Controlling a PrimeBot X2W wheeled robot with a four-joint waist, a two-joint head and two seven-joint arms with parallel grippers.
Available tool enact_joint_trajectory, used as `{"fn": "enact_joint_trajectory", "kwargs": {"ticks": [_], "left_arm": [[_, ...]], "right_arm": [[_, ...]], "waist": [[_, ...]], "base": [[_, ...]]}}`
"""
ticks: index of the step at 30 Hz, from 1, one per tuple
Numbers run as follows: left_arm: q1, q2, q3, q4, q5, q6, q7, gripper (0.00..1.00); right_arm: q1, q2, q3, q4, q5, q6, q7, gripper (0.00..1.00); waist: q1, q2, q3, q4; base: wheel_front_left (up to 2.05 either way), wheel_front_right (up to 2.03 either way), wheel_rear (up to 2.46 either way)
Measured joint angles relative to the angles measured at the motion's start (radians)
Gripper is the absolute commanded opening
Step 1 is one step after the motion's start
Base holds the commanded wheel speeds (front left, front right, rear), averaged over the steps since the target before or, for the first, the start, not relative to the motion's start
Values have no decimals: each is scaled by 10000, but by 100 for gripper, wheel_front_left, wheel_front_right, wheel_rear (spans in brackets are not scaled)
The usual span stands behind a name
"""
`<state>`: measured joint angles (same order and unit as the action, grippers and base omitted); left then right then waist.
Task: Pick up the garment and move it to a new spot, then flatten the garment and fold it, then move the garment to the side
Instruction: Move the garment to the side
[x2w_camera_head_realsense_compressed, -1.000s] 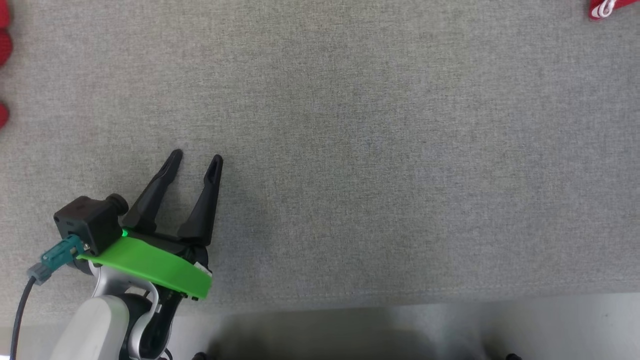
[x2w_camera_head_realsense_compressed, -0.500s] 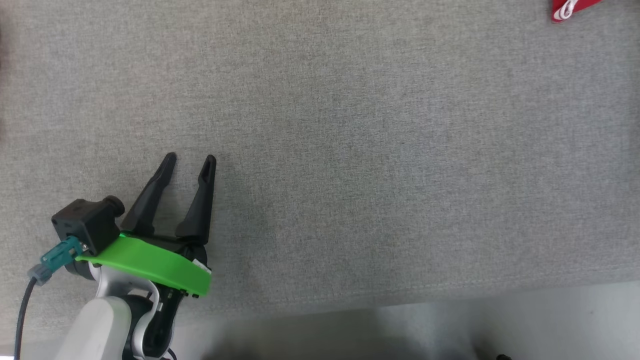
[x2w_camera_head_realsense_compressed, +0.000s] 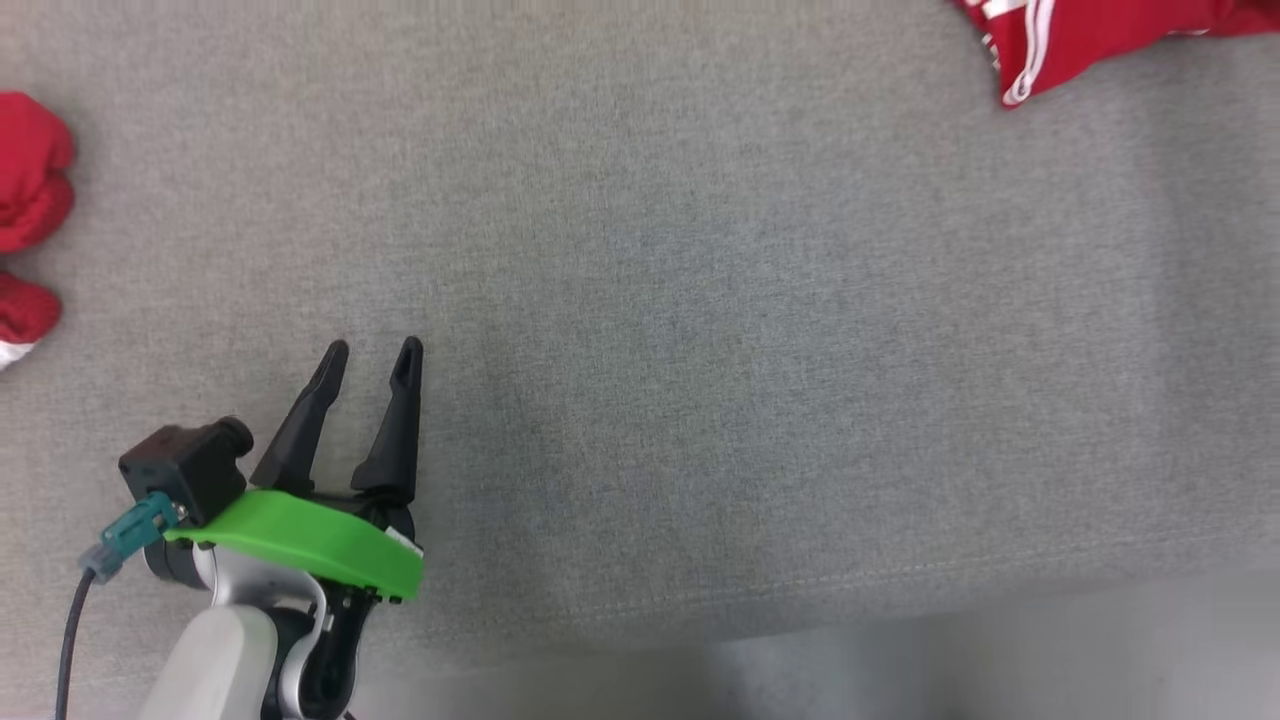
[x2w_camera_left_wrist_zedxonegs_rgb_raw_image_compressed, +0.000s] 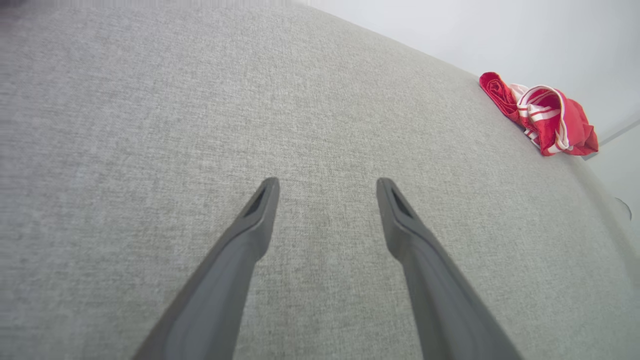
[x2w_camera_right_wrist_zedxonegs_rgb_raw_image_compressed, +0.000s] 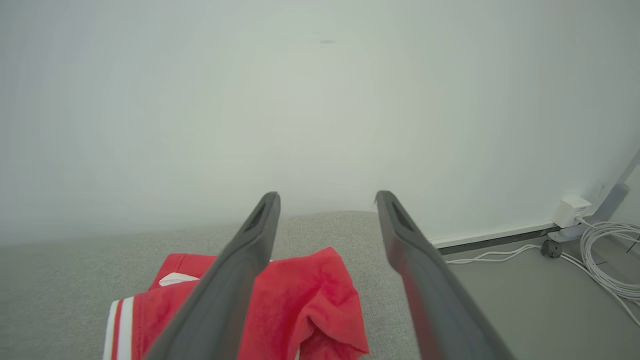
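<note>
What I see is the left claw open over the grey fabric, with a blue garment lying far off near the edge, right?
No: the garment is red with white stripes, not blue; the left wrist view shows it. The rest stands: the left claw is open over the grey fabric, the garment far off near the edge.

Tabletop: grey woven-fabric tabletop (x2w_camera_head_realsense_compressed: 700, 300), with a stitched seam near its front edge.
Wall: plain white wall (x2w_camera_right_wrist_zedxonegs_rgb_raw_image_compressed: 300, 100) beyond the far edge.
Floor: pale grey floor (x2w_camera_right_wrist_zedxonegs_rgb_raw_image_compressed: 525, 310).
Adapter: small white power adapter (x2w_camera_right_wrist_zedxonegs_rgb_raw_image_compressed: 570, 211) at the wall's foot.
Cables: coiled white cables (x2w_camera_right_wrist_zedxonegs_rgb_raw_image_compressed: 607, 265) just beside the adapter.
Left edge: red cloth bundles (x2w_camera_head_realsense_compressed: 30, 190) lying on the tabletop.
</note>
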<state>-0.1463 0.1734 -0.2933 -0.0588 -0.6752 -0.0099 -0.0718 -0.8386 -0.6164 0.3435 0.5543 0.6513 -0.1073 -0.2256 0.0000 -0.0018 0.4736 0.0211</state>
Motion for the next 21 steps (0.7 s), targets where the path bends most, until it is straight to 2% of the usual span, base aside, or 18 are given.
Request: {"fn": "enact_joint_trajectory", "kwargs": {"ticks": [8, 16, 21], "left_arm": [[557, 2, 226, 545, -69, -35, -374, 100], [1274, -12, 274, 1022, -98, -27, -589, 100], [1694, 100, 347, 1116, 123, 226, -788, 100]], "right_arm": [[1774, 328, -157, -623, -109, -90, -288, 100], [3791, 1055, -79, -1348, -479, -165, -290, 100], [4684, 1200, -401, -1950, -637, -178, -290, 100]], "waist": [[0, 0, -1100, -100], [0, 0, -2376, -103], [-1, 0, -3045, -56]], "base": [[0, 0, 0], [0, 0, 0], [0, 0, 0]]}}
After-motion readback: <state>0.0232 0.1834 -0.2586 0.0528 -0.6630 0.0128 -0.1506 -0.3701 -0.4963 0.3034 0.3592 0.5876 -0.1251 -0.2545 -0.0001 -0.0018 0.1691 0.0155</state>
